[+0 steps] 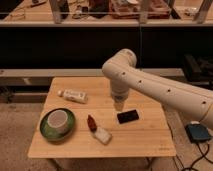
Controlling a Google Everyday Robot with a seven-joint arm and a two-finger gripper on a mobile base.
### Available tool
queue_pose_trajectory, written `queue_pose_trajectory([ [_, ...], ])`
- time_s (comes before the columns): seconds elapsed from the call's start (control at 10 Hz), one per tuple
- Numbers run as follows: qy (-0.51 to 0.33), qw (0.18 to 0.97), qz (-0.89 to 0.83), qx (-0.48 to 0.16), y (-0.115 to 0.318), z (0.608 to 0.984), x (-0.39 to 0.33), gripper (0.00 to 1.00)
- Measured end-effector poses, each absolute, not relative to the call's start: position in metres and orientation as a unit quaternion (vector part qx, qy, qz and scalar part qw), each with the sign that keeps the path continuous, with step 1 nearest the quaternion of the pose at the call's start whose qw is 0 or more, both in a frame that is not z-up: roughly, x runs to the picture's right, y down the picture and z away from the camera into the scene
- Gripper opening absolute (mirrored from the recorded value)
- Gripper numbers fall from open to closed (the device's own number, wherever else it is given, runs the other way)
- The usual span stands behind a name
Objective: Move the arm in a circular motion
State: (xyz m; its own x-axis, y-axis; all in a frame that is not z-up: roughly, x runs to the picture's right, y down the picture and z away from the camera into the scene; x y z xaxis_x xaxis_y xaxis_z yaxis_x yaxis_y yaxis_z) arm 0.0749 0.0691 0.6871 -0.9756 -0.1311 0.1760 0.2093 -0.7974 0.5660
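Observation:
The arm point(160, 87) is a glossy white tube with small dark dots. It reaches in from the right edge to a rounded elbow point(119, 65) above the back of the wooden table point(145, 137). From the elbow a narrower segment hangs straight down. The gripper point(118, 106) is at its tip, well above the table's middle, where a black phone-like object point(128, 116) lies. It holds nothing that I can see.
On the table lie a white bottle on its side point(73, 95), a white cup on a green plate point(57, 122), and a small red-and-white object point(98, 129). A dark shelf unit point(75, 45) stands behind. A blue device point(198, 133) lies on the floor at right.

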Motion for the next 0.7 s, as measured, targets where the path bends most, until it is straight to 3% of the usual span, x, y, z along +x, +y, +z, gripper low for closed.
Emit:
queue_pose_trajectory([
  [0.4, -0.323, 0.089, -0.94, -0.057, 0.103, 0.679, 0.061, 0.41],
  [0.7, -0.326, 0.082, -0.94, -0.061, 0.096, 0.678, 0.064, 0.41],
])
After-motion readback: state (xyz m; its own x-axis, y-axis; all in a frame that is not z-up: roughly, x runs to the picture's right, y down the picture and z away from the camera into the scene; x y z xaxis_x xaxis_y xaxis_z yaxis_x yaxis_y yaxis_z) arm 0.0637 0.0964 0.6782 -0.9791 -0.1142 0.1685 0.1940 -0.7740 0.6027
